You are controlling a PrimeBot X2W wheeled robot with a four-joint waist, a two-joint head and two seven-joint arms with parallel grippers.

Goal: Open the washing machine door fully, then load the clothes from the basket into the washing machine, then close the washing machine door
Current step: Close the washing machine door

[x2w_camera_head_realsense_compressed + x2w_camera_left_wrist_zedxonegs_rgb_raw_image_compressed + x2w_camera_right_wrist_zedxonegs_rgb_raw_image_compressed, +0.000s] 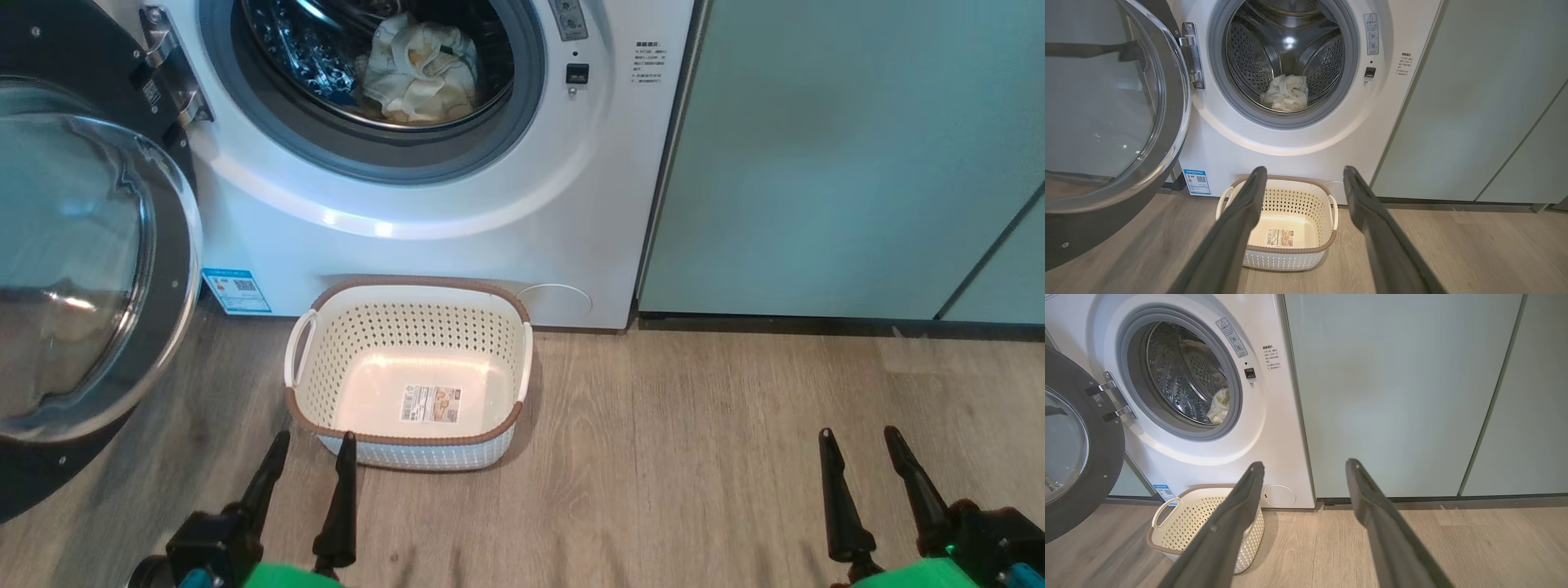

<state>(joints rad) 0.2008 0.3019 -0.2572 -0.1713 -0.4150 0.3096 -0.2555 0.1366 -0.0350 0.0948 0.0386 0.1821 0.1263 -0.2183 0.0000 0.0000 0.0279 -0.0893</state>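
Clothes point(420, 73) lie in the washing machine point(490, 245), near the gasket point(532, 90). The basket point(424, 327) is empty. The washing machine door point(82, 269) hangs wide open. Left gripper point(315, 438) and right gripper point(859, 433) are both released and empty. Risks: cloth pinched when the door closes, or a gripper slipping on the curved glass.

washer point(490, 253) 1 | door point(82, 269) 1 | basket point(408, 335) 1 | clothes point(420, 73) 1 bundle | L gripper point(315, 438) + R gripper point(859, 433): 2

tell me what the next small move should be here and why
Probably swing the left gripper toward the free edge of the washing machine door to begin pushing it shut. The basket looks empty, the clothes already lie in the drum, and the door stands wide open on the robot's left, nearest that gripper, which is open and holds nothing.
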